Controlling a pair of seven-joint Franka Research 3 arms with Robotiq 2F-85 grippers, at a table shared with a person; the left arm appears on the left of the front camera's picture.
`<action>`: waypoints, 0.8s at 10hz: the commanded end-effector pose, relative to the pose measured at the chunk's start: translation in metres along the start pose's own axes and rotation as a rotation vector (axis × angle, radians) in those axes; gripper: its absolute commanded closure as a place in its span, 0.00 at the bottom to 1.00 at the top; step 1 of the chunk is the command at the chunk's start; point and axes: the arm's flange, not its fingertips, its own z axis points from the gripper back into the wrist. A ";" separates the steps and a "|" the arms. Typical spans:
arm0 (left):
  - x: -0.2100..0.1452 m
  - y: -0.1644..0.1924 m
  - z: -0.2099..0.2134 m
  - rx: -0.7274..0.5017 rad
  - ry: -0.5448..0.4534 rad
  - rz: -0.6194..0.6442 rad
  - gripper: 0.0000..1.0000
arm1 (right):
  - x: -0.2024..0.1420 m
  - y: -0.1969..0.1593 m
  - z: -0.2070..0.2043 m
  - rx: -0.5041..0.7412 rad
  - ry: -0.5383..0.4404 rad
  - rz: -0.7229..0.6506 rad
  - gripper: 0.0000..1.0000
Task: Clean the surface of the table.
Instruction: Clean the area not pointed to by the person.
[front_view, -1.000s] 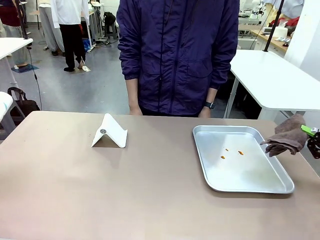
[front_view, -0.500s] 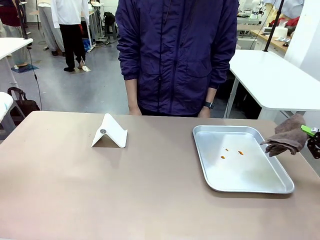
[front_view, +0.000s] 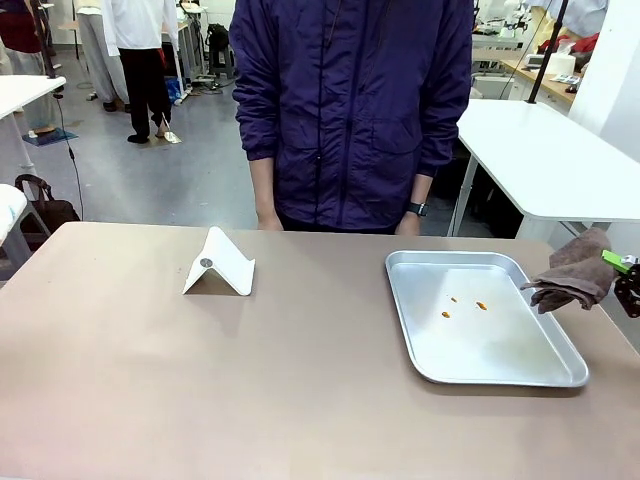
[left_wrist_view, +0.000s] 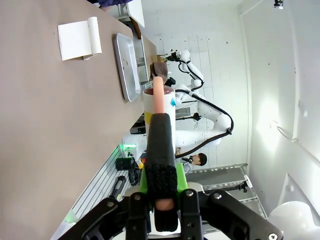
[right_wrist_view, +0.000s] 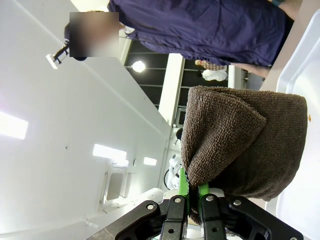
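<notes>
Both gripping: right jaws pinch brown cloth (front_view: 575, 272) at table (front_view: 300, 380) edge; left jaws pinch pink stick (left_wrist_view: 158, 95) off-table.

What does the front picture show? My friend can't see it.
A metal tray with tiny orange specks sits right on the brown table; the right pincer holds a brown cloth beside it. A white stand sits left, a person in purple stands behind.

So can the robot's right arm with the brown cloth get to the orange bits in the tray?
Probably yes. The right gripper, shut on the brown cloth, hangs just beside the tray at its right rim, with nothing between it and the orange bits.
</notes>
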 end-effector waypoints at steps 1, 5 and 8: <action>-0.002 -0.006 0.003 -0.001 0.006 0.012 0.78 | 0.003 0.003 -0.015 -0.101 0.035 0.051 0.92; -0.002 -0.006 0.003 -0.001 0.006 0.012 0.78 | 0.000 0.025 -0.093 -0.497 0.217 0.337 0.92; -0.002 -0.006 0.003 -0.001 0.006 0.012 0.78 | 0.010 0.026 -0.143 -0.749 0.363 0.451 0.92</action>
